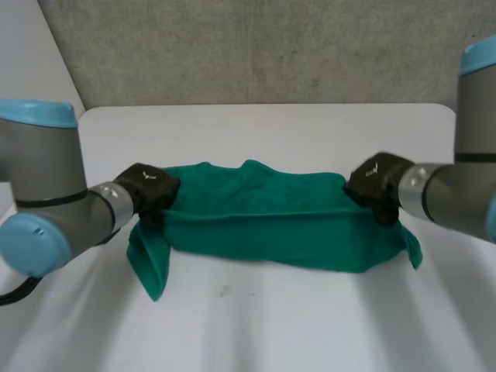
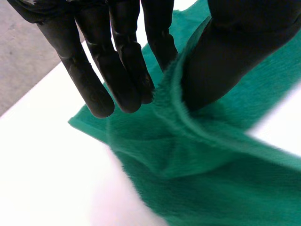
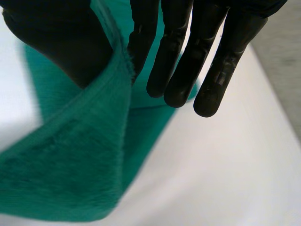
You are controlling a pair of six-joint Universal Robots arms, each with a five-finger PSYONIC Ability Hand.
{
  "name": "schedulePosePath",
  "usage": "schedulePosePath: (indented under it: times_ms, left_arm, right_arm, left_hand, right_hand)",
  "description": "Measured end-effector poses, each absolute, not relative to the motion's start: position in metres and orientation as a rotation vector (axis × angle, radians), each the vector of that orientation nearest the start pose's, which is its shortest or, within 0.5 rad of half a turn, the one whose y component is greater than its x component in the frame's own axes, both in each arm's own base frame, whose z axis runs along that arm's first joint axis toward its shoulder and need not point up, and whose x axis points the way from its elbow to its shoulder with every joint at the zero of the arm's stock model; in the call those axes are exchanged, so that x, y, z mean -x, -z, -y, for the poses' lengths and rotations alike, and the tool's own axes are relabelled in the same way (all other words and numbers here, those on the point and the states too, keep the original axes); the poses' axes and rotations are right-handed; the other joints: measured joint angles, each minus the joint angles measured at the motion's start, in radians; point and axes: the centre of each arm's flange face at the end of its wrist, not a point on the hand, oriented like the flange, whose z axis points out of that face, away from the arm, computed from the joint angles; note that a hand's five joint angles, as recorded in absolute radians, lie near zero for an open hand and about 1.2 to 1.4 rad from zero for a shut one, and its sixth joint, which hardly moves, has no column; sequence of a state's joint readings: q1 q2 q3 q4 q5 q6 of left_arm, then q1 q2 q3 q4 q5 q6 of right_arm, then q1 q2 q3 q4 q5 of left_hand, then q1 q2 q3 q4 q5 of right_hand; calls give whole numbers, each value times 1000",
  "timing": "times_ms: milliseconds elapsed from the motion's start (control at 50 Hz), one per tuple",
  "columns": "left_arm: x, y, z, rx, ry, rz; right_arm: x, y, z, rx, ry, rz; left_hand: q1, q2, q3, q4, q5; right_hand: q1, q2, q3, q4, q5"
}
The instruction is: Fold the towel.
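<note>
The green towel (image 1: pixel 263 225) is lying across the middle of the white table (image 1: pixel 271 333), gathered into a long band. The left hand (image 1: pixel 149 188) is pinching the towel's left end, gripping the hem between thumb and straight fingers. The right hand (image 1: pixel 376 186) is pinching the right end the same way. Both ends are being held raised, with a corner hanging below each hand. Judged progress: the first lengthwise fold is being formed but is not laid flat. Flattening and any further folds are remaining.
</note>
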State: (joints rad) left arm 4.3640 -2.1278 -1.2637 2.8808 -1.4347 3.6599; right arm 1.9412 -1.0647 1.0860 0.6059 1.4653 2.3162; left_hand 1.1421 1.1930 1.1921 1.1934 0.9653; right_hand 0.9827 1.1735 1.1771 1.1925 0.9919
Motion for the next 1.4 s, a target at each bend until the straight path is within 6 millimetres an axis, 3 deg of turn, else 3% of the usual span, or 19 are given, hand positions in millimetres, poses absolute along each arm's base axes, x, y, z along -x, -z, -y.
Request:
schedulePosePath:
  times_ms: [60, 140, 180, 200, 260, 300, 380, 480, 540, 580, 680, 700, 720, 800, 840, 920, 1000, 1120, 1400]
  left_arm:
    - [268, -195, 320, -1224, 1700, -2357]
    - [280, -250, 354, -1121, 2042, -2065]
    - [280, -250, 354, -1121, 2042, -2065]
    - [284, -313, 367, -983, 2339, -1737]
    - [284, -344, 368, -908, 2459, -1573]
    - [278, -405, 357, -756, 2640, -1271]
    - [273, -424, 345, -708, 2676, -1208]
    - [268, -385, 342, -800, 2550, -1444]
    - [266, -357, 341, -857, 2467, -1575]
    - [264, -318, 336, -937, 2349, -1740]
    - [261, -272, 326, -1028, 2215, -1911]
    - [260, -257, 323, -1055, 2175, -1960]
    - [260, -257, 323, -1055, 2175, -1960]
    - [258, -195, 316, -1139, 2010, -2139]
    - [258, -195, 316, -1139, 2010, -2139]
    - [257, -150, 313, -1180, 1886, -2253]
    - [257, -139, 312, -1189, 1852, -2282]
    - [253, -137, 307, -1176, 1822, -2299]
    - [228, -140, 292, -1082, 1775, -2368]
  right_arm:
    - [-265, -247, 299, 1630, 1612, -2345]
    - [-276, -301, 340, 1335, 2082, -2199]
    - [-276, -301, 340, 1335, 2082, -2199]
    - [-279, -348, 355, 1083, 2370, -2004]
    - [-278, -377, 357, 935, 2514, -1859]
    - [-271, -436, 344, 695, 2718, -1553]
    - [-262, -465, 323, 603, 2785, -1393]
    - [-263, -436, 311, 706, 2669, -1487]
    - [-266, -404, 309, 797, 2548, -1601]
    - [-269, -363, 305, 896, 2380, -1740]
    - [-270, -328, 299, 963, 2234, -1852]
    - [-270, -294, 294, 1009, 2100, -1954]
    - [-270, -294, 294, 1009, 2100, -1954]
    - [-268, -234, 291, 1056, 1875, -2127]
    - [-268, -234, 291, 1056, 1875, -2127]
    - [-265, -200, 290, 1069, 1751, -2219]
    - [-263, -193, 290, 1067, 1728, -2242]
    - [-244, -191, 300, 997, 1742, -2304]
    - [-221, -182, 307, 921, 1746, -2373]
  left_hand:
    - [0, 0, 0, 0, 0]
    - [0, 1, 1, 1, 0]
    - [0, 1, 1, 1, 0]
    - [0, 1, 0, 1, 0]
    - [0, 1, 0, 1, 0]
    - [0, 1, 1, 1, 0]
    - [0, 2, 0, 1, 0]
    - [0, 2, 1, 1, 0]
    - [0, 2, 1, 1, 0]
    - [0, 2, 1, 1, 0]
    - [0, 3, 1, 1, 0]
    - [0, 3, 1, 1, 0]
    - [0, 3, 1, 1, 0]
    - [0, 3, 1, 1, 0]
    - [0, 3, 1, 1, 0]
    - [0, -1, -2, -2, 0]
    - [-4, -42, -42, -44, -4]
    - [-419, -458, -453, -461, -406]
    - [-663, -715, -708, -724, -673]
  right_hand:
    - [0, 0, 5, 0, 0]
    - [0, 2, 7, 0, 0]
    - [0, 2, 7, 0, 0]
    - [0, 5, 7, 0, 0]
    - [0, 5, 7, 0, 0]
    - [0, 5, 7, 0, 0]
    - [0, 5, 7, 0, 0]
    - [0, 5, 7, 0, 0]
    - [0, 5, 7, 0, 0]
    - [0, 5, 7, 0, 1]
    - [0, 5, 7, 0, 1]
    - [0, 5, 7, 0, 2]
    - [0, 5, 7, 0, 2]
    - [5, 5, 7, 0, 2]
    - [5, 5, 7, 0, 2]
    - [4, 5, 7, 0, 2]
    - [4, 5, 7, 0, 2]
    - [4, 5, 7, 0, 2]
    - [4, 5, 7, 0, 2]
